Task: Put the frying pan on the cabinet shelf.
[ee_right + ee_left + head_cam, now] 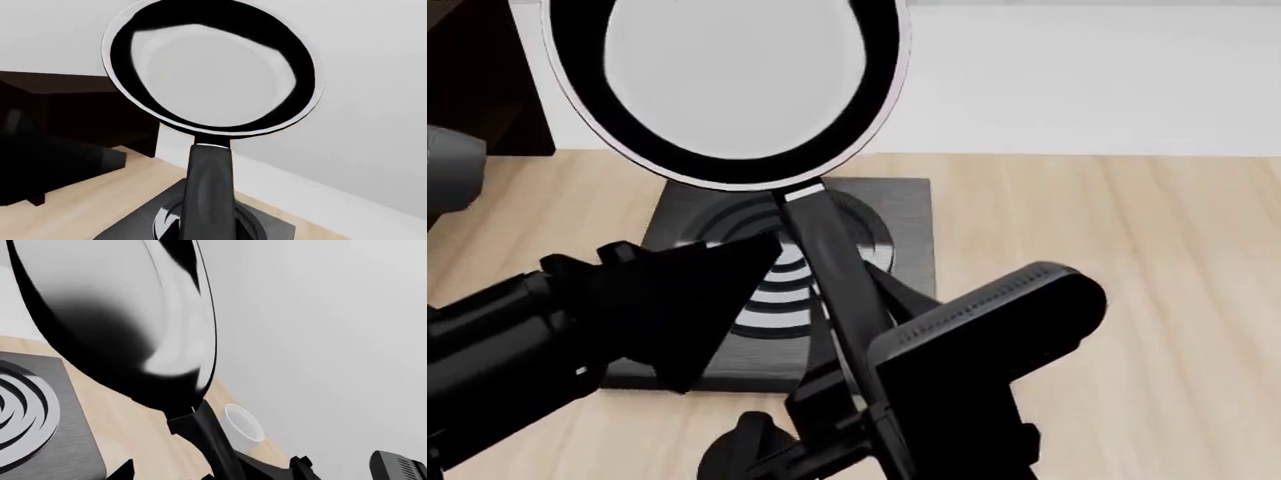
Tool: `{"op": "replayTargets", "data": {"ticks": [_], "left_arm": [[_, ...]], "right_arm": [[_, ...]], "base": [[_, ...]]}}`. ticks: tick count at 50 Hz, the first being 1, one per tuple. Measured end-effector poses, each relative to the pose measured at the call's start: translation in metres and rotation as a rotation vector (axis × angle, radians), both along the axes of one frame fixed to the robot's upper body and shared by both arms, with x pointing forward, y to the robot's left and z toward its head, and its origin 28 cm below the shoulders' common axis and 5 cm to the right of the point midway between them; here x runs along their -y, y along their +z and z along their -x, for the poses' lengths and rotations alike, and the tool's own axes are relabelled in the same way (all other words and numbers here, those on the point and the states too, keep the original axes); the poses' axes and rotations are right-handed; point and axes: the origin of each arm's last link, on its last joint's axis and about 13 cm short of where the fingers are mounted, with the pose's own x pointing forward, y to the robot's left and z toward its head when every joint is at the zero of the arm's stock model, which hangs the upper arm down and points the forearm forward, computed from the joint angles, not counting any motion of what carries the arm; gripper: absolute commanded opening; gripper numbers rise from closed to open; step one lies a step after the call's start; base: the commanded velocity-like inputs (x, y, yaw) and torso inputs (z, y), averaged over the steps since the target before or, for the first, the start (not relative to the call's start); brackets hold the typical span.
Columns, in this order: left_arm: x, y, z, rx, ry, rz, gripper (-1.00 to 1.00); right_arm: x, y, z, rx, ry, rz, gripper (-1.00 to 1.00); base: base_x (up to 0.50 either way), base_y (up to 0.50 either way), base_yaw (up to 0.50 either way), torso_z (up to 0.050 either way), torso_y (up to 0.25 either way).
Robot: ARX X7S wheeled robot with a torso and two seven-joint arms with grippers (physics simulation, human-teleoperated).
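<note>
Holding the frying pan [727, 80] up off the counter, I judge the task about half done: the lift is made, the placing is not.

Starting at 9 o'clock in the head view, a sliver of the dark cabinet [474, 75] shows at the far edge, up near 10 o'clock. The right wrist view shows more of it, a dark brown block [73, 115] standing on the light wood countertop [1121, 260], but I cannot pick out the shelf surface itself in any view. The left gripper [681, 310] sits at about 8 o'clock, a black wedge over the hob [888, 215]; whether its claw is spread or pressed together I cannot tell.

Moving to the centre, the pan hangs at 12 o'clock, tilted so its glossy inside faces me, clear above the square hob with 1 set of rings. Its long handle [827, 290] runs down toward 6 o'clock.

Right of centre, the right gripper [868, 400] meets the handle's lower end at about 5 o'clock, and I take it to be pinching the handle, though the fingertips themselves are hidden. The left wrist view shows a white bowl [243, 422] farther along the counter.

What is left, as I read it: carry the pan toward 10 o'clock, level it, set it on the cabinet shelf and let go.
</note>
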Motion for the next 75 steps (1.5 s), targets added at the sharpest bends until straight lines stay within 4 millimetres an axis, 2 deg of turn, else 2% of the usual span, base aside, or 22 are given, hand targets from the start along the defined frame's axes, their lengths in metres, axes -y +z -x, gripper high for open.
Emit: {"op": "replayTargets", "data": {"ticks": [37,68,69,75], "left_arm": [[0.013,-0.019,-0.019,-0.079,-0.041,0.067,1.0],[0.028,-0.035,-0.04,-0.136,-0.082,0.113,1.0],[0.028,-0.035,-0.04,-0.137,-0.082,0.114,-1.0],[0.031,-0.035,-0.04,-0.131,-0.1,0.133,-1.0]], "right_arm": [[-0.003,-0.005,0.008,0.0,0.039,-0.007,-1.0],[0.003,-0.013,0.012,-0.008,0.023,-0.006,-1.0],[0.003,-0.014,0.012,-0.008,0.021,-0.006,-1.0],[0.003,-0.014,0.012,-0.005,0.017,-0.009,-1.0]], "base": [[0.0,0.0,0.0,0.001,0.002],[0.0,0.0,0.0,0.0,0.001],[0.0,0.0,0.0,0.0,0.01],[0.0,0.0,0.0,0.002,0.002]]}}
